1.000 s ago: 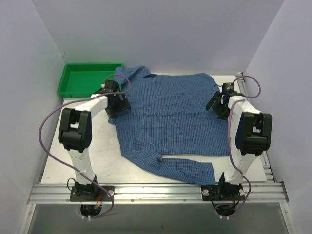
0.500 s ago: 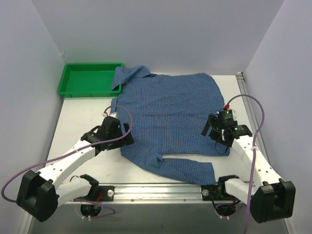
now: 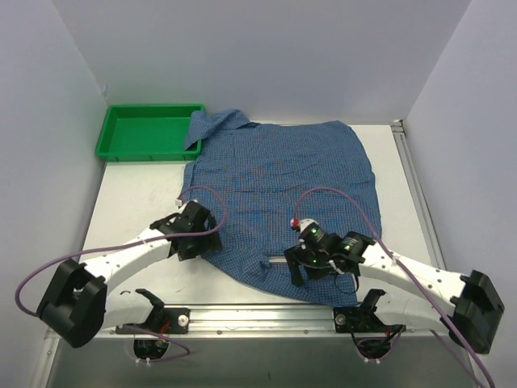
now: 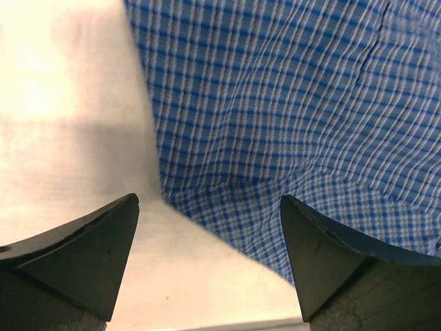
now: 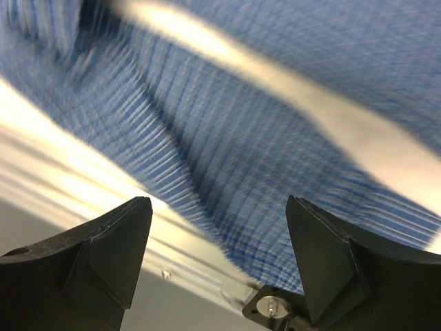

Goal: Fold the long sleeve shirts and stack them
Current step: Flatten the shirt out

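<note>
One blue fine-checked long sleeve shirt [image 3: 279, 186] lies spread flat on the white table, collar at the left edge, one sleeve folded across along the near edge [image 3: 311, 283]. My left gripper [image 3: 196, 236] is open and empty, low over the shirt's near left edge; the left wrist view shows that cloth edge [image 4: 275, 138] between its fingers, gripper [image 4: 210, 227]. My right gripper [image 3: 300, 265] is open and empty above the folded sleeve near the front; the right wrist view is blurred, showing the cloth [image 5: 262, 179] and the table's front rail, gripper [image 5: 219, 238].
A green plastic tray [image 3: 121, 147] stands at the back left, a shirt sleeve overlapping its right rim. White walls enclose the table on three sides. A metal rail [image 3: 258, 317] runs along the near edge by the arm bases.
Both arms have swung from the shirt's far sides toward the near edge. The right gripper moved left onto the folded sleeve; the left came down to the near left edge. The shirt lies as before.
</note>
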